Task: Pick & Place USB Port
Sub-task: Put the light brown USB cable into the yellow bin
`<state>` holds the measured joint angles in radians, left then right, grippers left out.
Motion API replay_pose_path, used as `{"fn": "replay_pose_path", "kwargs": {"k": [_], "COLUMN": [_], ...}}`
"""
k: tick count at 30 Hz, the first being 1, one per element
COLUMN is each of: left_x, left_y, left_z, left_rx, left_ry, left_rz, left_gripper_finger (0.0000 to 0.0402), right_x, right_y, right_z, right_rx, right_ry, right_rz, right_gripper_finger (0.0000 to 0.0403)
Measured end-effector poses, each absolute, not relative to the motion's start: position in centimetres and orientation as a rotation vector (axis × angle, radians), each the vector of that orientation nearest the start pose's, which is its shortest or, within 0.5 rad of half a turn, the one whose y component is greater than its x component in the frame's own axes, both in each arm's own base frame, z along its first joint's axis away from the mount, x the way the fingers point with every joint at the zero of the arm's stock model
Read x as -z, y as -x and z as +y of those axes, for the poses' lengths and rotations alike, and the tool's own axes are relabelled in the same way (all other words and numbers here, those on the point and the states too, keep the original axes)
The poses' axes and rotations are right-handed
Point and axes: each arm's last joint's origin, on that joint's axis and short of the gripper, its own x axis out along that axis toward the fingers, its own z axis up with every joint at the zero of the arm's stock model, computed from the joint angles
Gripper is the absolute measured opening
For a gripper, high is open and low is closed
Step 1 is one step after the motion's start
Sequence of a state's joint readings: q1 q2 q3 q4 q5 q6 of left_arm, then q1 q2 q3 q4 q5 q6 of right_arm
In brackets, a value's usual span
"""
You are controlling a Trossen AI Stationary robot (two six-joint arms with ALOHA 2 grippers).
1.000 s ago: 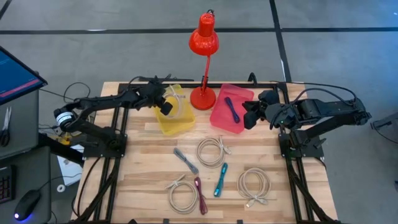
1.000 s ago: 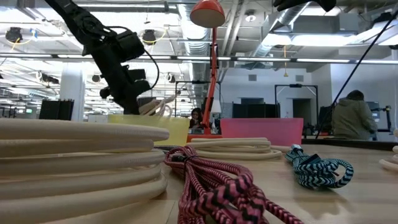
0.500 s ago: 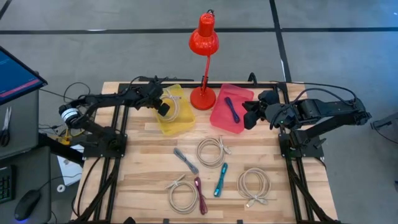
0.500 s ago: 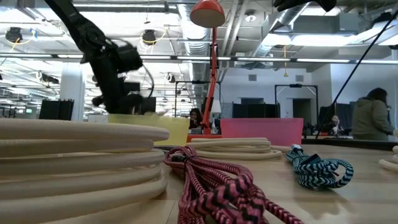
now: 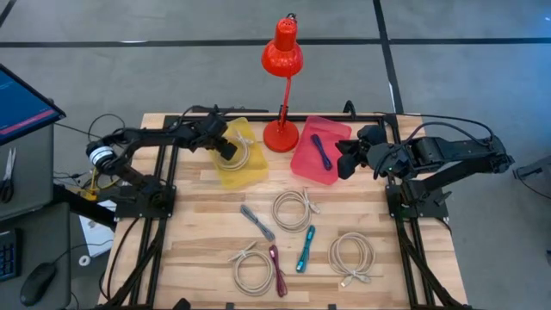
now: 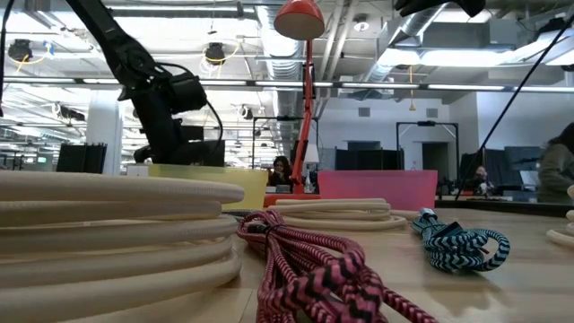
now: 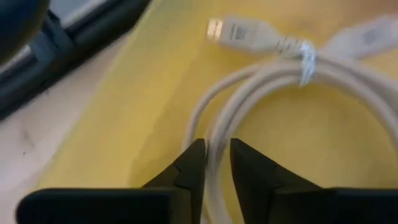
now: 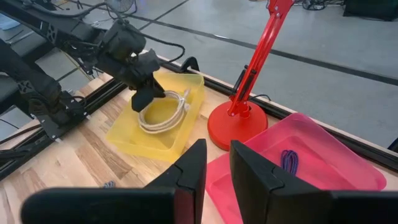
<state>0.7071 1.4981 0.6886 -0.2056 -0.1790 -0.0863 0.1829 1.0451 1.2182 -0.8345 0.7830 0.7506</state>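
A yellow tray (image 5: 225, 172) stands on the table's far left and a pink tray (image 5: 306, 165) to its right. My left gripper (image 5: 225, 148) is down inside the yellow tray, letting go of a coiled white USB cable (image 5: 245, 153) that lies on the tray floor, its plug (image 7: 227, 29) beyond the fingers. My right gripper (image 5: 343, 161) waits part open at the pink tray's right edge. A purple cable (image 5: 321, 151) lies in the pink tray. My left gripper (image 7: 216, 155) is opening around a strand of the white coil (image 7: 214, 134), coming from above and slanting down into the yellow tray. The rest of the coil (image 7: 292, 78) lies slack on the tray floor.
A red desk lamp's base (image 5: 281, 135) stands between the two trays. Nearer on the table lie white coils (image 5: 293, 209) (image 5: 351, 256) (image 5: 250, 269), a grey cable (image 5: 256, 222), a pink cable (image 5: 276, 269) and a teal cable (image 5: 306, 250).
My left gripper has gone down into the yellow tray and a little toward the table's left. The white coil, which hung at the gripper above the tray, now lies on the tray floor.
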Motion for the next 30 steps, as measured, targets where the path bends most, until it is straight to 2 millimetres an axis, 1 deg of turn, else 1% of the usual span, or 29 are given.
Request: {"fn": "replay_pose_path", "kwargs": {"k": [3, 6, 10, 15, 20, 24, 26, 30], "left_x": [-15.5, -16.6, -18.7, -21.9, -25.2, -27.7, -28.7, -30.1], "left_y": [-19.8, -19.8, -19.5, -18.5, -17.4, -16.3, -15.8, -15.0], "left_z": [17.5, 17.2, 16.7, 15.8, 14.0, 12.0, 10.9, 9.1], "left_rx": [-0.832, -0.814, -0.800, -0.788, -0.720, -0.632, -0.573, -0.482], "left_ry": [0.352, 0.342, 0.311, 0.278, 0.250, 0.215, 0.199, 0.170], "left_rz": [0.936, 0.882, 0.790, 0.653, 0.494, 0.366, 0.311, 0.235], "left_gripper_finger": [0.0092, 0.0102, 0.0105, 0.0106, 0.0106, 0.0106, 0.0106, 0.0106], "right_x": [-37.9, -37.9, -37.9, -37.9, -37.9, -37.9, -37.9, -37.9], "right_y": [-18.9, -18.9, -18.9, -18.9, -18.9, -18.9, -18.9, -18.9], "right_z": [1.4, 1.4, 1.4, 1.4, 1.4, 1.4, 1.4, 1.4], "right_rx": [0.757, 0.757, 0.756, 0.756, 0.756, 0.756, 0.756, 0.755], "right_ry": [-0.396, -0.395, -0.396, -0.395, -0.394, -0.394, -0.394, -0.397], "right_rz": [0.342, 0.343, 0.344, 0.344, 0.346, 0.346, 0.345, 0.342], "right_gripper_finger": [0.0064, 0.0064, 0.0064, 0.0064, 0.0064, 0.0064, 0.0064, 0.0064]}}
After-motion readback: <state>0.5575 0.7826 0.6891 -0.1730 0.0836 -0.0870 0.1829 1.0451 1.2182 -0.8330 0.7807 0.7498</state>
